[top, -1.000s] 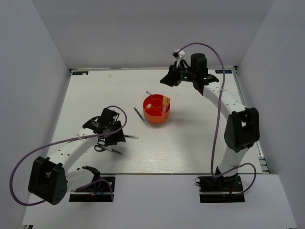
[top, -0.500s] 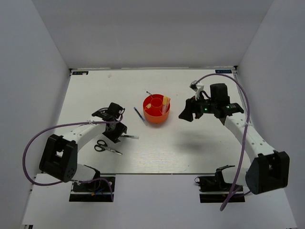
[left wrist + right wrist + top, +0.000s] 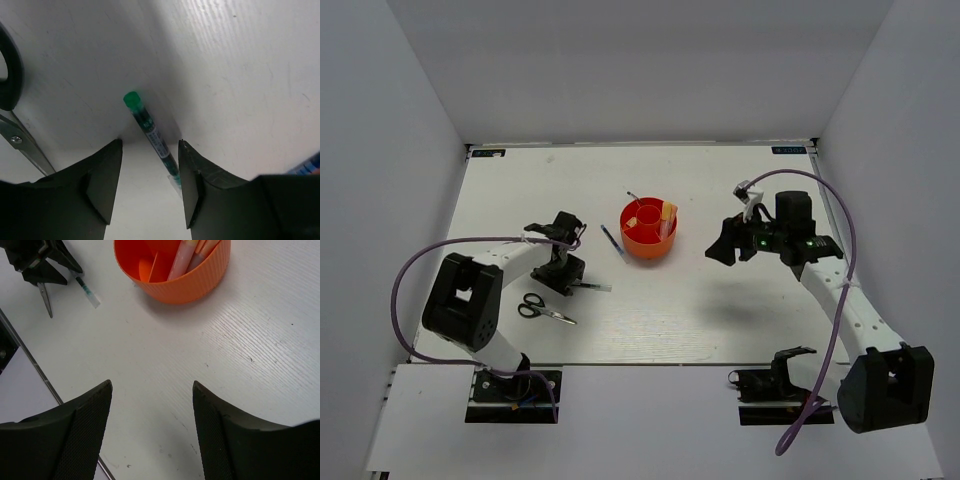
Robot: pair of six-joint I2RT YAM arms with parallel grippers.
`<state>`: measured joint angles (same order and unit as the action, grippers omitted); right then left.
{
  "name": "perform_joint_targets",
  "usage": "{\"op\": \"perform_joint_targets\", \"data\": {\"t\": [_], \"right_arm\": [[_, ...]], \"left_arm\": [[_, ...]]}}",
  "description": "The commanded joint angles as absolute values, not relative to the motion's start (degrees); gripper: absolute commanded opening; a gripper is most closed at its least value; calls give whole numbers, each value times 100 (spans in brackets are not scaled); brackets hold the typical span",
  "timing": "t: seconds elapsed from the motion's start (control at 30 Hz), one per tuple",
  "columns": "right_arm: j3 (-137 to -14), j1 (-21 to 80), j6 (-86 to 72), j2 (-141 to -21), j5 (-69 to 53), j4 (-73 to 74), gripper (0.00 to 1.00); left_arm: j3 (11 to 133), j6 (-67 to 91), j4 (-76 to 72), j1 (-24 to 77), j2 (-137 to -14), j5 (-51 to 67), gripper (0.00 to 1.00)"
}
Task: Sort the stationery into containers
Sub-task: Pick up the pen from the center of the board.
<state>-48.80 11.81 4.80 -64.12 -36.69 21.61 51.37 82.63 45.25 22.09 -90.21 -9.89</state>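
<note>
Left wrist view has my left gripper [image 3: 149, 161] spread wide and low over the table [image 3: 240, 75]. One finger stands on each side of a thin green-capped pen [image 3: 146, 122], which lies flat between them, not yet pinched. The black-handled scissors [image 3: 11, 95] lie just beside it at the edge of the view, untouched. From overhead, my right gripper [image 3: 725, 245] hangs above bare table to the right of the orange tub [image 3: 648, 245], its jaws parted and nothing in them. The tub sits near the middle of the table, and at least two markers [image 3: 181, 259] already lean in one of its outer compartments, so I judge the sorting to be well begun but far from done. On my count three things are left: the pen I am straddling, the scissors, and a blue pen [image 3: 612, 241] lying on the table just beside the tub's left wall. Several compartments look empty, though part of the tub is cut off in my right wrist view.
</note>
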Motion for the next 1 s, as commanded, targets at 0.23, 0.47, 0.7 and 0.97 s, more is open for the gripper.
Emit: {"op": "perform_joint_targets", "data": {"t": [0.23,0.47,0.7,0.97], "right_arm": [[-4720,827,273,-6100,-4104,1881,68],[-4667,616,176,-5994,-4333,1837,68],[-4640,431,298,-6003,-4517,1872,85],[-4659,272,572,-6144,-4799,2101,0]], "left_arm": [[5309,8604,4676,2074,-9545,-1239,41],[5300,8640,4641,2092,-9677,-1213,8],[5834,7622,4606,2258,-9064,-1344,0],[6995,5241,4044,3381,-8306,-2653,0]]}}
